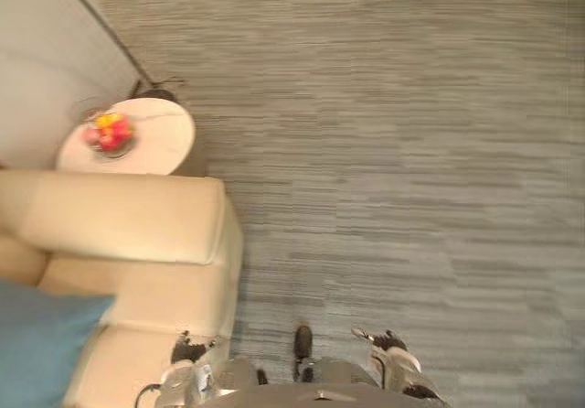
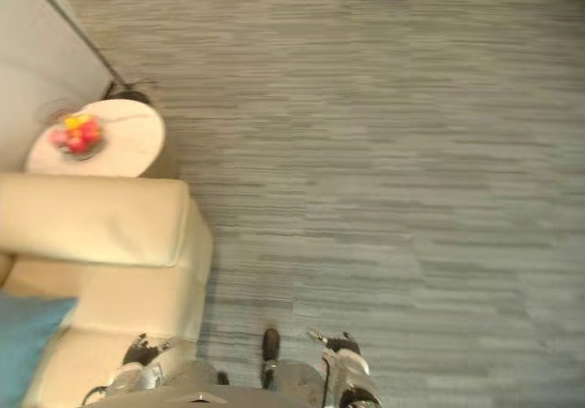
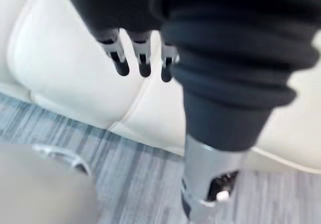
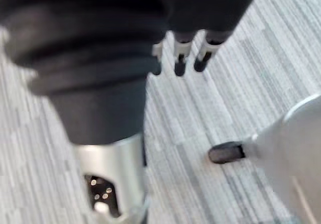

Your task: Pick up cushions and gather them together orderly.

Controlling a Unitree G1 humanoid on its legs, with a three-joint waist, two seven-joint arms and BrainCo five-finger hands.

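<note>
Resting on sofa (image 1: 137, 220), blue cushion (image 1: 41, 346) near left hand (image 3: 142, 57)

Left hand (image 3: 142, 58) is wearing a black ribbed cover, bulging in soft folds; silver fingers are poking out, ending in dark tips. Right hand (image 4: 180, 58) is showing the same cover and dark-tipped silver fingers. Left thumb (image 3: 205, 184) and right thumb (image 4: 113, 179) are showing as silver-grey tubes, small recessed fittings glinting.
</note>
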